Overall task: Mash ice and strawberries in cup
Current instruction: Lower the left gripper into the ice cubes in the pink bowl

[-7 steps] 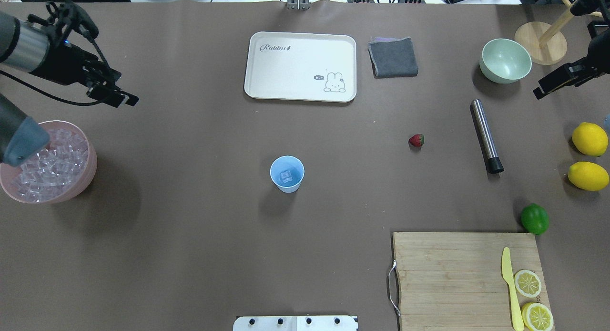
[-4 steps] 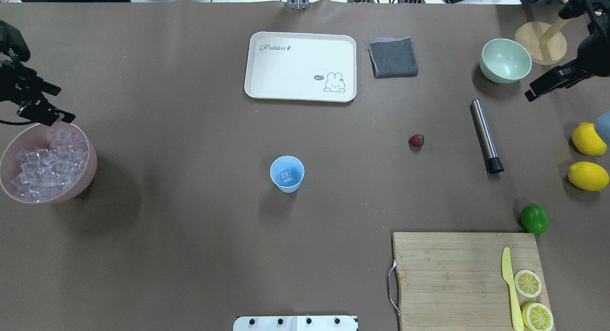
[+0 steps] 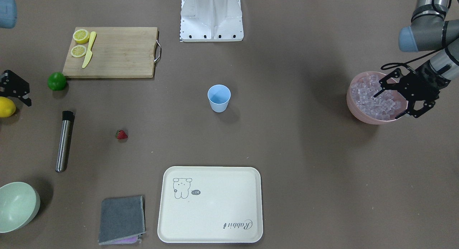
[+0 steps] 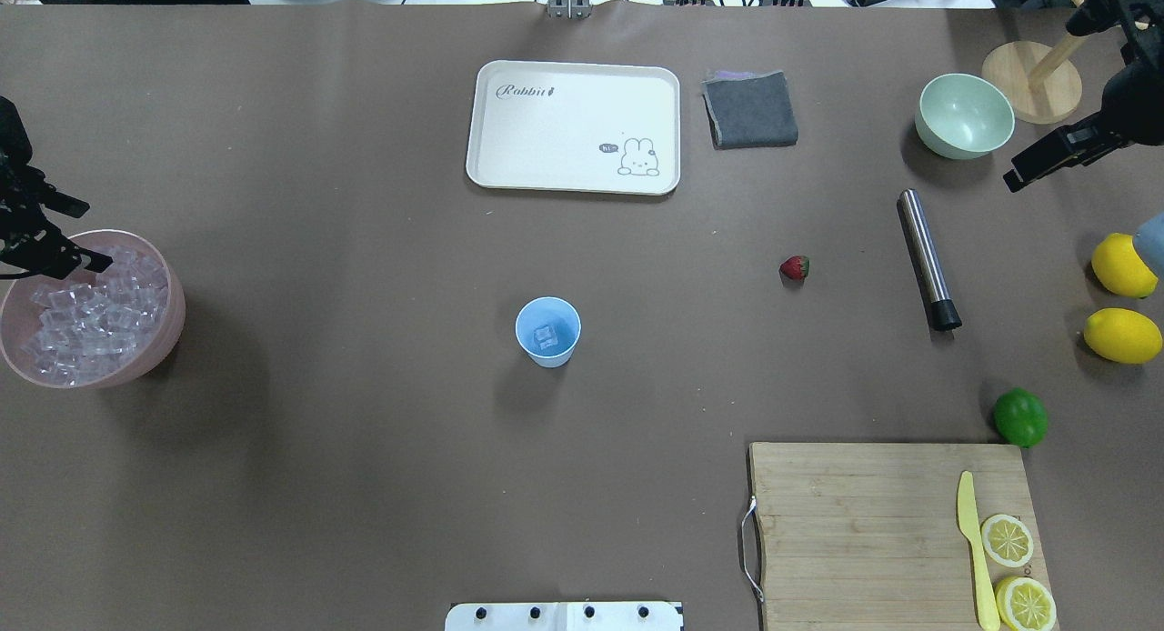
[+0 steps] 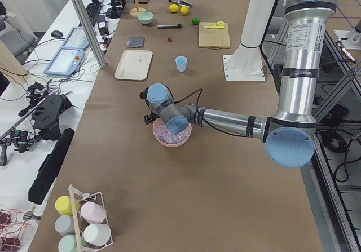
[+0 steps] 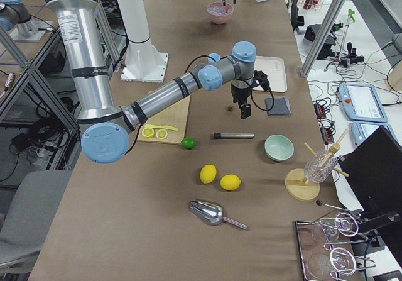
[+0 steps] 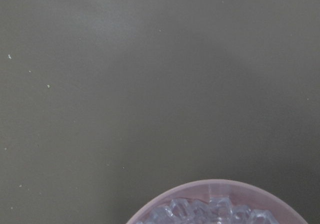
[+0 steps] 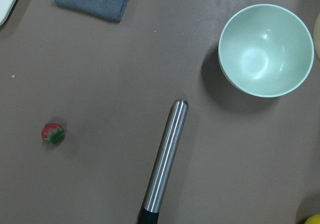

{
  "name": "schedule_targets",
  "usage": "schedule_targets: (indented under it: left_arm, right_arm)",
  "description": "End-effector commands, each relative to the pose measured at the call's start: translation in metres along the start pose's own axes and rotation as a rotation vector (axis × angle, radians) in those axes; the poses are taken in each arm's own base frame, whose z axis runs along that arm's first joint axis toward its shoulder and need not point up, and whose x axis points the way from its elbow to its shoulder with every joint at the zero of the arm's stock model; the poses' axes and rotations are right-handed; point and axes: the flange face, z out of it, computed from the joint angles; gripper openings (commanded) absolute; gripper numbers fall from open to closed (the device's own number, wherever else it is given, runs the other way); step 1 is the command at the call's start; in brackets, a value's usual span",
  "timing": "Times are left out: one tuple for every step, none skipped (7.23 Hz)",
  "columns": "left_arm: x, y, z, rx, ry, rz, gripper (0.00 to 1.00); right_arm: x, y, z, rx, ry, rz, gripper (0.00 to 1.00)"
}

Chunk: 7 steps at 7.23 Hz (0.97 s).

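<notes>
The cup [image 4: 547, 332] stands upright near the middle of the desk [image 4: 364, 485], and one ice cube [image 4: 546, 337] is seen lying at its bottom. The rest of the ice [image 4: 86, 326] is heaped in a pink bowl [image 4: 173, 326] at the desk's left end. The left gripper [image 3: 389, 104] is held just above this bowl, over its far side, with the jaws spread wide and nothing between them. In the left wrist view only the bowl's rim and the topmost cubes are shown.

The strawberry [image 4: 794, 267] lies alone on the desk, well to the right of the cup, with a metal rod [image 4: 925, 254] with a black end lying beyond it. The right gripper [image 4: 1046, 163] is held in the air near a pale-green bowl [image 4: 964, 115], above the rod's far end. Its jaws are wide open. The strawberry, the rod and the green bowl are all shown in the right wrist view, none of them touched.

A white tray [image 4: 573, 126] and a folded grey cloth [image 4: 750, 109] are set beyond the cup.
</notes>
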Motion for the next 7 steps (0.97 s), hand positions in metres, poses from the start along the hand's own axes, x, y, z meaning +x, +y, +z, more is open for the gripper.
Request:
schedule_targets:
  left_arm:
    - [0.012,0.005,0.018,-0.026,0.023,0.013,0.89]
    - [0.016,0.006,0.023,-0.033,0.033,0.018,0.89]
    - [0.018,0.007,0.025,-0.037,0.036,0.019,0.89]
    - [0.023,0.013,0.034,-0.053,0.05,0.033,0.89]
    - [0.024,0.016,0.036,-0.06,0.051,0.032,0.89]
    - [0.027,0.016,0.041,-0.067,0.045,0.038,0.89]
    - [0.029,0.016,0.046,-0.073,0.041,0.043,0.89]
  right_arm:
    - [0.003,0.0,0.0,0.003,0.018,0.003,1.0]
    - [0.005,0.0,0.001,0.005,0.03,0.004,1.0]
    - [0.006,0.0,0.001,0.006,0.04,0.005,1.0]
    - [0.007,0.001,0.002,0.005,0.042,0.006,1.0]
    - [0.007,0.001,0.002,0.005,0.042,0.007,1.0]
    - [0.007,0.001,0.002,0.005,0.043,0.007,1.0]
    - [0.008,0.002,0.002,0.005,0.046,0.008,1.0]
